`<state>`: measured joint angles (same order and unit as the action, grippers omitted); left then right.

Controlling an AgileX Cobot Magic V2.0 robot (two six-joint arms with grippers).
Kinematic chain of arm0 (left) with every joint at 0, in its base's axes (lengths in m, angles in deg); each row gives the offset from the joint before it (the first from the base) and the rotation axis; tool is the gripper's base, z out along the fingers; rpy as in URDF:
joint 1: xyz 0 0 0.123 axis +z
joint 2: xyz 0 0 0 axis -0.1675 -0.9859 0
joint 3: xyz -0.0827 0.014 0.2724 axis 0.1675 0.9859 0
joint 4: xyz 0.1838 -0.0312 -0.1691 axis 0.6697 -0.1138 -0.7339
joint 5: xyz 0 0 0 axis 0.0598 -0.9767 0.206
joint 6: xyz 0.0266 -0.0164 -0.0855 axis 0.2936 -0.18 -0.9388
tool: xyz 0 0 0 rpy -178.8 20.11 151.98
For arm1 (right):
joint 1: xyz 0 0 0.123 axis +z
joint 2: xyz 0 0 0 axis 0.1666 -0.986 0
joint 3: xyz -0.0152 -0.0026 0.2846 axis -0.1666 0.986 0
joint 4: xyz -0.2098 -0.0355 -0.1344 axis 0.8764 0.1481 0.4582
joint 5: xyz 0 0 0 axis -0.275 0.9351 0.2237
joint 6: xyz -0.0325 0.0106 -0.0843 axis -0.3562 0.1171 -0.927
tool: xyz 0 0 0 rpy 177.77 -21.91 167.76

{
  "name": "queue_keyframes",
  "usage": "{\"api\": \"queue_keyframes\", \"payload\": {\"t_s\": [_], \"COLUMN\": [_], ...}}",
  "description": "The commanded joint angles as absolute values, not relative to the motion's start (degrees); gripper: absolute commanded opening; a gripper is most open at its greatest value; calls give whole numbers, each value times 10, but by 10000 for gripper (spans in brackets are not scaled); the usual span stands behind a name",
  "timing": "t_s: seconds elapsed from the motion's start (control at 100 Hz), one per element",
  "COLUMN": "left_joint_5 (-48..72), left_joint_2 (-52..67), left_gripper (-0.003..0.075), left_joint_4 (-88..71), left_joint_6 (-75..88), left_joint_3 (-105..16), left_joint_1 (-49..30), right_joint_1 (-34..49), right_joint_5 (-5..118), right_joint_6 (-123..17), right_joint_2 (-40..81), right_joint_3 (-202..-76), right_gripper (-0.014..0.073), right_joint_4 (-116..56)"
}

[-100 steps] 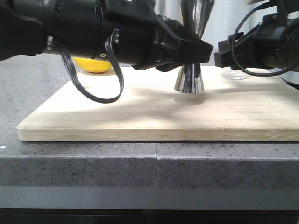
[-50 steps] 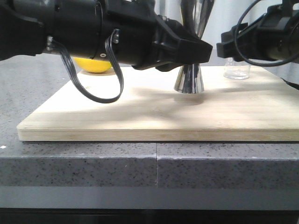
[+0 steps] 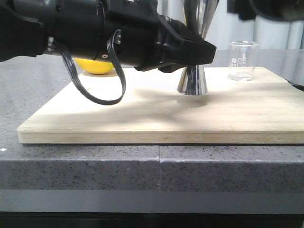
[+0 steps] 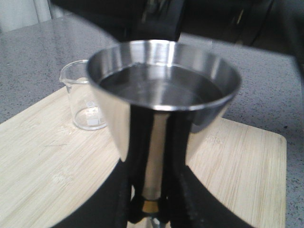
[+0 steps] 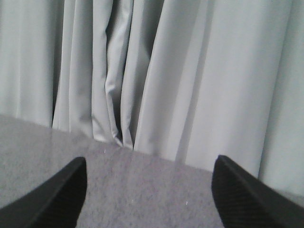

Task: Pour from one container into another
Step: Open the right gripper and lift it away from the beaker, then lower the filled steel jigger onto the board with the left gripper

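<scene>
The steel jigger (image 3: 192,81) stands upright on the wooden board (image 3: 142,114), with dark liquid showing in its upper cup (image 4: 161,88). My left gripper (image 3: 202,51) is shut on its narrow gold waist, and the left wrist view shows my left gripper (image 4: 151,204) with its black fingers (image 4: 135,190) pressed against both sides of the stem. The clear glass beaker (image 3: 243,61) stands alone and upright at the board's far right corner, and the beaker (image 4: 85,102) also appears behind the jigger. My right gripper (image 5: 149,190) is open and holds nothing, high above the beaker at the top edge (image 3: 259,8).
A yellow lemon (image 3: 95,66) lies at the board's back left, mostly behind my left arm. The board rests on a speckled grey counter (image 3: 156,171). Pale curtains (image 5: 156,71) hang behind the table.
My right gripper has let go of the beaker and risen straight up, leaving it standing on the board. The left gripper and jigger have not moved.
</scene>
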<state>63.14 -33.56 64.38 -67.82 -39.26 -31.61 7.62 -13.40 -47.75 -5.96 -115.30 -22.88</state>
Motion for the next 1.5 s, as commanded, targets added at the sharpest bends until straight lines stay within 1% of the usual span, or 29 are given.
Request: {"api": "queue_keyframes", "payload": {"t_s": [0.0,0.22,0.39,0.86,1.49], "left_joint_5": [677,679,693,698,711], "left_joint_2": [-305,-305,-305,-305,-305], "left_gripper": [-21,-21,-21,-21,-21], "left_joint_4": [626,626,626,635,650], "left_joint_6": [-682,-682,-682,-682,-675], "left_joint_3": [-411,-411,-411,-411,-381], "left_joint_1": [-314,-284,-259,-209,-203], "right_joint_1": [74,74,74,74,74], "right_joint_5": [-182,-175,-166,-148,-148], "right_joint_6": [-477,-477,-477,-477,-477], "right_joint_2": [-9,66,98,102,102], "right_joint_3": [-1179,-1179,-1179,-1179,-1179], "right_gripper": [501,501,493,493,493], "right_joint_4": [-227,-226,-226,-226,-226]}}
